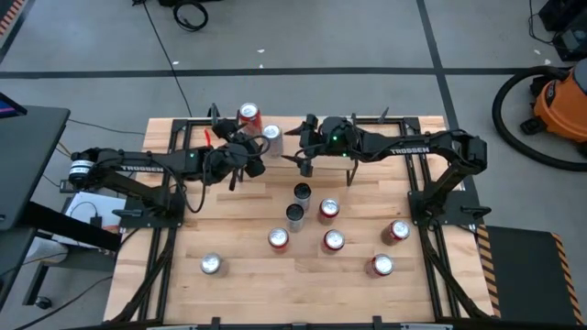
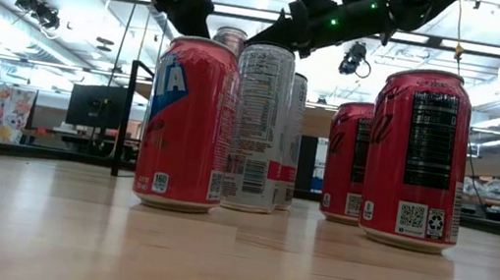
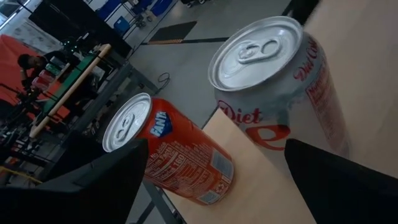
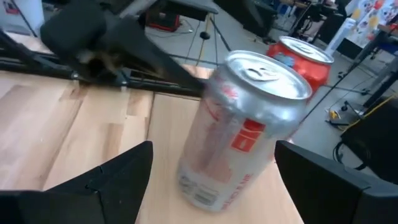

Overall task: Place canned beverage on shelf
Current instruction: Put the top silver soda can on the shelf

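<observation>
A silver Diet Coke can (image 1: 271,136) stands upright on its base on the shelf's light wood top (image 3: 261,180) at the table's far side. An orange Fanta can (image 1: 249,115) stands upright beside it, farther back. My left gripper (image 1: 254,151) is open just left of the silver can. In the left wrist view the silver can (image 3: 280,93) shows ahead of its spread fingers. My right gripper (image 1: 295,147) is open just right of the can. In the right wrist view the silver can (image 4: 242,137) stands between its fingers without touching them.
Several more cans stand on the tabletop nearer the front, among them a dark one (image 1: 303,191), a red one (image 1: 328,210) and one at the near left (image 1: 212,264). In the low view, red cans (image 2: 188,121) (image 2: 418,155) stand close to the camera.
</observation>
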Motion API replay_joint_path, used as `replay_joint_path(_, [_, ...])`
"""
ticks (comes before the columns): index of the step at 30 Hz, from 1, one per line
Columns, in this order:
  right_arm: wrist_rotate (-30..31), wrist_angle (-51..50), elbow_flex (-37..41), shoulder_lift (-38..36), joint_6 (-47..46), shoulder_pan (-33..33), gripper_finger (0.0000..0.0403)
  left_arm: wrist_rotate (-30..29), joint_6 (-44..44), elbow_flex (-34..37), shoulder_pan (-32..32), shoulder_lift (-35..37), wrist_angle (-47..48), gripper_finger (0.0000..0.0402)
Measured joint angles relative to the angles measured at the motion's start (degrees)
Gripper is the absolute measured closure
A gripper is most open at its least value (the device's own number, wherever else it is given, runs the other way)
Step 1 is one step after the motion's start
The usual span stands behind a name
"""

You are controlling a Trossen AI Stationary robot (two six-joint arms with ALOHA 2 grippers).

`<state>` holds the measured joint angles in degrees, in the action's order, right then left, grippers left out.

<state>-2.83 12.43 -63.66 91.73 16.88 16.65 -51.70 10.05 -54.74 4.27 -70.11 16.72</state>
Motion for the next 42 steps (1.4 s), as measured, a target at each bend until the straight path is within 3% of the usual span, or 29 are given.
replay_joint_path(11, [-15.55, 3.73, -0.11, 2.51, -6.87, 7.54, 0.0055, -1.34, 1.05, -0.01, 0.87, -0.04, 0.66, 0.0013])
replay_joint_path(19, [-16.72, 5.55, -0.6, 4.87, -8.09, 7.65, 0.0055, -1.14, 0.71, -0.04, 0.85, -0.39, 0.47, 0.0013])
replay_joint_path(29, [-16.32, 4.7, -1.18, 5.63, -8.35, 5.96, 0.0055, -1.04, 0.66, -0.04, 0.94, -0.39, -0.58, 0.0013])
replay_joint_path(42, [-5.19, 0.0, -1.18, 5.59, -6.77, 1.04, 0.0055, -1.44, 1.08, -0.04, 2.72, -0.39, -2.59, 0.0013])
